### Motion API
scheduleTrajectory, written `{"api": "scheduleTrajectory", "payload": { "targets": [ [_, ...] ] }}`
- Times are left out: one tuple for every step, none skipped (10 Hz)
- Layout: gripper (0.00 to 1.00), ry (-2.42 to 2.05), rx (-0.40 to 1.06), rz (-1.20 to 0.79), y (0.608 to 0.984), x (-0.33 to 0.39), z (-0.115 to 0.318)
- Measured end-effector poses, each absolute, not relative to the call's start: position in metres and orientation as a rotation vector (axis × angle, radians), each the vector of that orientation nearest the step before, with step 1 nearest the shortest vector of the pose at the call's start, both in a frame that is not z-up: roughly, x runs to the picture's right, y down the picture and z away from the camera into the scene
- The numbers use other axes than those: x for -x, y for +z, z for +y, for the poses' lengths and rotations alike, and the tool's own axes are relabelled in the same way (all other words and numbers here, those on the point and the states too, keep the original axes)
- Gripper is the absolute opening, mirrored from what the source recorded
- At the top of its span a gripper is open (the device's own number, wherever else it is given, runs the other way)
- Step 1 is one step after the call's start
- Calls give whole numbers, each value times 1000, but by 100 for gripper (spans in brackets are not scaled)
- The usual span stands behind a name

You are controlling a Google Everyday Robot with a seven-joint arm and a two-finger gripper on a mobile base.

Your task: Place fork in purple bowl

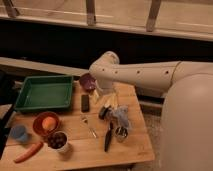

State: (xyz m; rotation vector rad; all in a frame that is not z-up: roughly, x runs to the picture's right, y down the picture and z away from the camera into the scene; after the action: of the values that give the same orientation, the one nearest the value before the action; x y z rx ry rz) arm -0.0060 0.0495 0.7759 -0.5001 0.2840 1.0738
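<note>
One fork (89,126) is all the task asks after, and it lies flat on the desk (80,158), out in the bare middle and touching nothing. It is slim and silver, and its long axis runs on a slant: one end points up toward the green tray (44,92), the other down toward the near edge.

One arm reaches in from the right, and its gripper (106,93) hangs over the far half of the desk. The gripper is spread open. The fork is apart from the gripper, nearer me and a little to the left as I look. So the coming move, as I judge it, is a reach down and toward the near edge, turned to meet that slanted axis across its narrow width.

One purple bowl (87,81) sits at the far side, just beside the end of the arm, with nothing in it that I can see. It is on the opposite side of the gripper from the fork.

Counting the rest:
- one orange-red bowl (45,123) holding something round and orange
- one white cup (59,141) with dark contents
- one carrot (27,151)
- one black-handled utensil (108,138), which is not the fork
- some yellow-handled utensils (111,102) under the gripper, though I can't count them
</note>
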Motion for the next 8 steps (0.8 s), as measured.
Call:
{"api": "scheduleTrajectory", "payload": {
  "targets": [
    [80,1053,510,271,774,14,53],
    [80,1055,506,271,773,13,51],
    [80,1058,506,273,774,11,51],
    [80,1056,507,272,774,12,52],
    [80,1055,512,269,774,14,53],
    [80,1046,524,267,777,15,57],
    [80,1033,544,263,784,25,63],
    [80,1009,571,259,795,41,74]
  ]
}}
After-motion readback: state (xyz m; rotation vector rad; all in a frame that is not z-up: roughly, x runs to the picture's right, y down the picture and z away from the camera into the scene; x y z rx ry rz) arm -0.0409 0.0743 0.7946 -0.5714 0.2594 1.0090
